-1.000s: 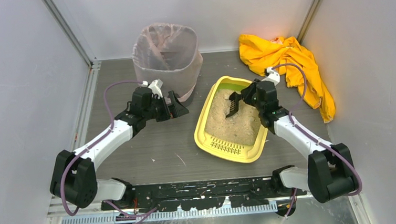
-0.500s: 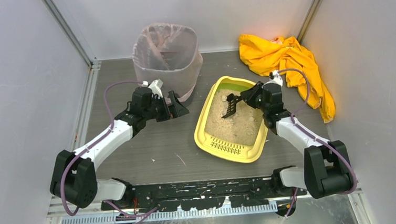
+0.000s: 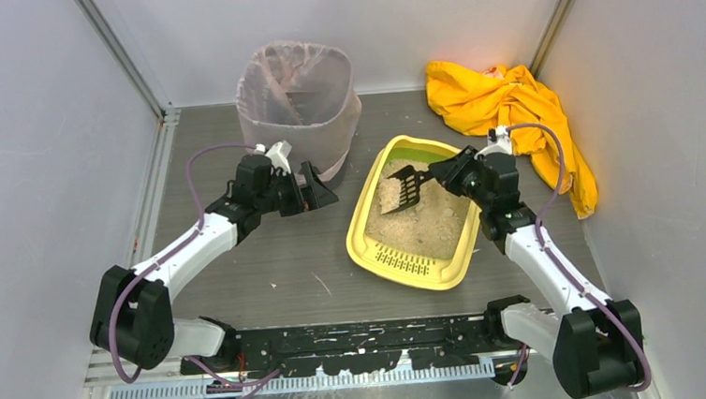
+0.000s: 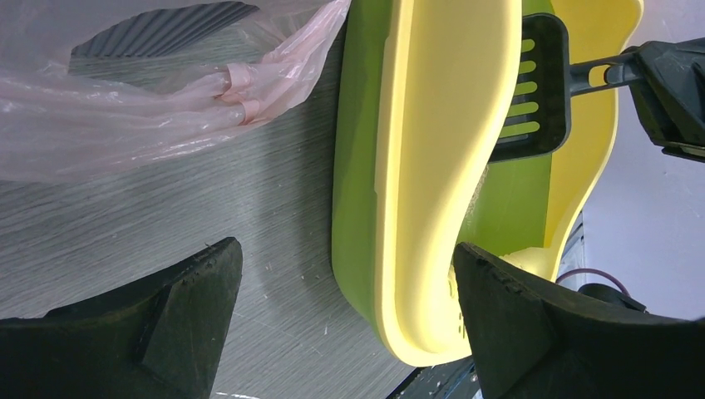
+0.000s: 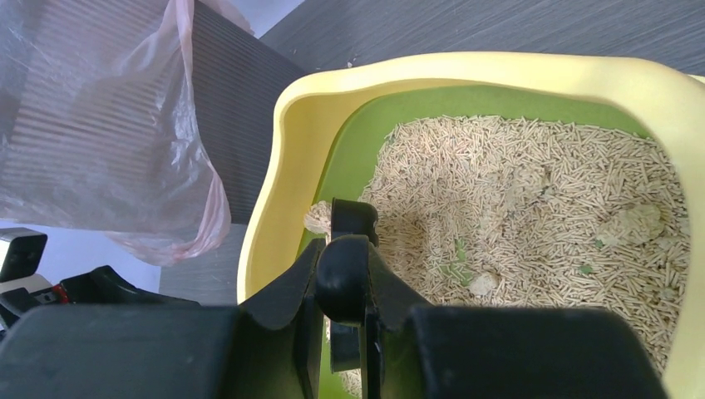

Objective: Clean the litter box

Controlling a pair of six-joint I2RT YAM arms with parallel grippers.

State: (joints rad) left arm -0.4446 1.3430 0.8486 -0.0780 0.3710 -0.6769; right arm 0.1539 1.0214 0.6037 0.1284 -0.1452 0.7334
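The litter box (image 3: 360, 220) is a yellow tray with a green inner wall, lying right of centre and filled with beige pellet litter (image 3: 431, 224). My right gripper (image 3: 448, 168) is shut on the handle of a black slotted scoop (image 3: 405, 188). The scoop is held over the box's far left part, with pale litter on its blade. In the right wrist view the handle (image 5: 343, 278) sits between the fingers, above the litter (image 5: 532, 191) and a clump (image 5: 317, 218). My left gripper (image 3: 317, 193) stands open and empty just left of the box, whose rim (image 4: 441, 166) crosses the right half of its wrist view.
A tall bin lined with a pinkish bag (image 3: 297, 95) stands at the back, close behind the left gripper. A crumpled yellow cloth (image 3: 512, 113) lies at the back right. Grey walls close in both sides, and a black rail (image 3: 340, 336) runs along the near edge.
The right arm has swung out to the right, and the scoop has risen out of the litter and moved left, carrying litter. The left arm has stayed still.
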